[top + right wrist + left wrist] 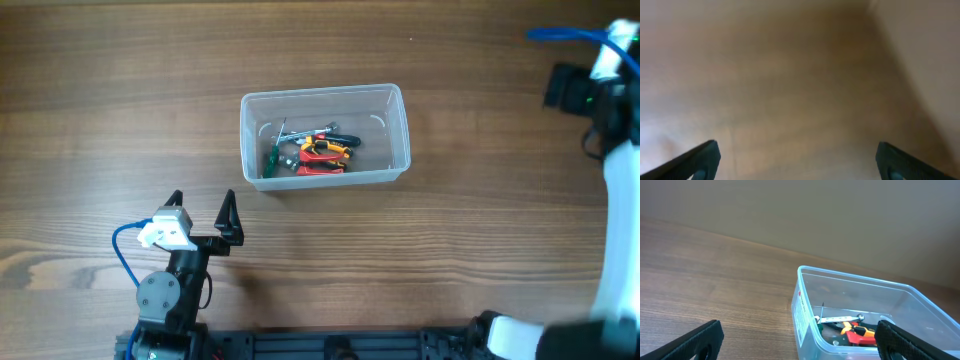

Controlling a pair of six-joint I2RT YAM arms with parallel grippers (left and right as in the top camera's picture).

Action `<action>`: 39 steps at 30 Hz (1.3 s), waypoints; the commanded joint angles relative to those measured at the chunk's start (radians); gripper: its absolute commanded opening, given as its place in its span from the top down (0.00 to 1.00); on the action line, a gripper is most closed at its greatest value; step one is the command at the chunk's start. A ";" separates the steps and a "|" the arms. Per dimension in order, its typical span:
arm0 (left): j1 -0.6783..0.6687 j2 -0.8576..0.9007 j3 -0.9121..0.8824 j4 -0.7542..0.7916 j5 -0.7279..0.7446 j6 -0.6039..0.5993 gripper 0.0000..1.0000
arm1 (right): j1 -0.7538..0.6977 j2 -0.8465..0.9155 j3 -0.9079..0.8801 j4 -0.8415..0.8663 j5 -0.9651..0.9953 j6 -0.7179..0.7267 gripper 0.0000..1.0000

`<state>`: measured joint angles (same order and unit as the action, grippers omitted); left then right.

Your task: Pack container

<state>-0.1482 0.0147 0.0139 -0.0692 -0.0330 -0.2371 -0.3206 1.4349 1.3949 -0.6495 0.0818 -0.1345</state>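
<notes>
Wood table [480, 240]: we saw tools [315, 152] already heaped in the container [320, 92] (looks packed), so left gripper [203, 205] and right gripper [797, 152] hung spread, empty.

A wooden desk [450, 250] with brown, streaky grain running left to right fills the overhead view. Behind its far edge stands a plain beige wall [840, 215].

L pincer [202, 208] & R pincer [797, 167] both w/ jaws spread wide.
</notes>
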 commanded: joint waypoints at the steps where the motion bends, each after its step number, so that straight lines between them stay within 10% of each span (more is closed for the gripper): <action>1: 0.007 -0.011 -0.008 0.000 -0.010 0.021 0.00 | 0.003 -0.165 -0.109 0.153 -0.066 0.006 0.00; 8: 0.007 -0.011 -0.008 0.000 -0.010 0.021 0.00 | 0.069 -0.459 -0.369 0.475 -0.112 0.003 0.00; 39: 0.007 -0.011 -0.008 0.000 -0.010 0.021 0.00 | 0.388 -1.323 -1.068 0.799 -0.109 -0.049 0.00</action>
<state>-0.1482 0.0139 0.0139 -0.0715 -0.0330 -0.2371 0.0612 0.1665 0.3706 0.1410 -0.0189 -0.1741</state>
